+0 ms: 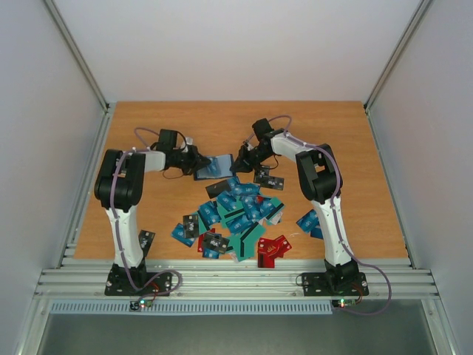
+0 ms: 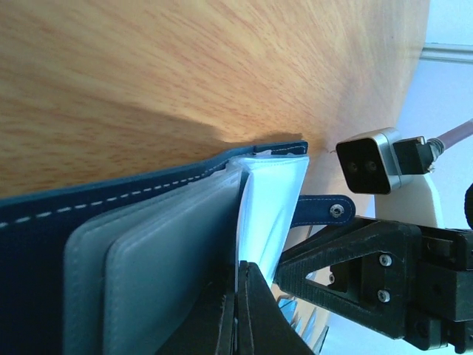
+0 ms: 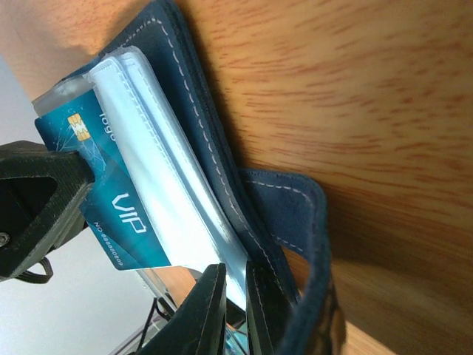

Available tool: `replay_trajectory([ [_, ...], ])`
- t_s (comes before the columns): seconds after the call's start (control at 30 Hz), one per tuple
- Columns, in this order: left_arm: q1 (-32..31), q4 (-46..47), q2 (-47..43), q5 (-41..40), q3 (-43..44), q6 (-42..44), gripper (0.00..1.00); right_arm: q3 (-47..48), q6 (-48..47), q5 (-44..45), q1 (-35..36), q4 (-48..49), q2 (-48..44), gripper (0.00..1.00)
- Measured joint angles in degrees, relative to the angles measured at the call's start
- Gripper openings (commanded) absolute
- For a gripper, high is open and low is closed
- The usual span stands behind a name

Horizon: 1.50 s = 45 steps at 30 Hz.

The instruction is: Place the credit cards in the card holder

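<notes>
The navy card holder (image 1: 215,167) lies open at mid-table between my two grippers. My left gripper (image 1: 196,160) is shut on a teal credit card, with the fingertips (image 2: 240,292) pressed together on the plastic. From the other side my right gripper (image 1: 242,157) is shut on a clear sleeve (image 3: 188,214) next to the navy cover (image 3: 222,170). The teal credit card (image 3: 111,200) marked VIP sits in the sleeves beside the left gripper's black finger (image 3: 33,203). Many more credit cards (image 1: 238,211) lie heaped in front of the holder.
Red cards (image 1: 272,250) lie at the near edge of the heap. A black card (image 1: 146,239) rests by the left arm's base and blue ones (image 1: 309,220) by the right arm. The holder's snap strap (image 2: 325,209) sticks out toward the right gripper.
</notes>
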Motion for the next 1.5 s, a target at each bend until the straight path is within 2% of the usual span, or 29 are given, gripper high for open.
replay_trajectory([
  [0.5, -1.25, -4.24, 3.54, 1.16, 6.38, 4.09, 0.00, 0.02, 0.24, -0.02, -0.02, -0.04, 0.00, 0.09],
  [0.8, -1.75, -13.18, 4.48, 2.32, 11.63, 10.51, 0.01, 0.83, 0.13, 0.50, 0.00, -1.90, 0.09, 0.10],
  [1.0, -1.81, -16.48, 6.43, 3.17, 14.32, 12.79, 0.07, 2.10, -0.07, 0.79, 0.00, -3.58, 0.52, 0.10],
  [1.13, -2.25, -17.81, 6.75, 3.15, 14.75, 13.46, 0.19, 2.84, -0.22, 0.79, 0.00, -4.48, 0.83, 0.13],
  [1.33, -4.11, -23.96, 7.61, 2.01, 17.88, 15.91, 0.22, 3.45, -0.44, 0.87, 0.07, -4.92, 0.94, 0.16],
  [1.5, -4.24, -29.88, 7.61, -0.61, 20.72, 18.95, 0.32, 4.13, -0.81, 1.18, 0.13, -5.64, 0.94, 0.16],
])
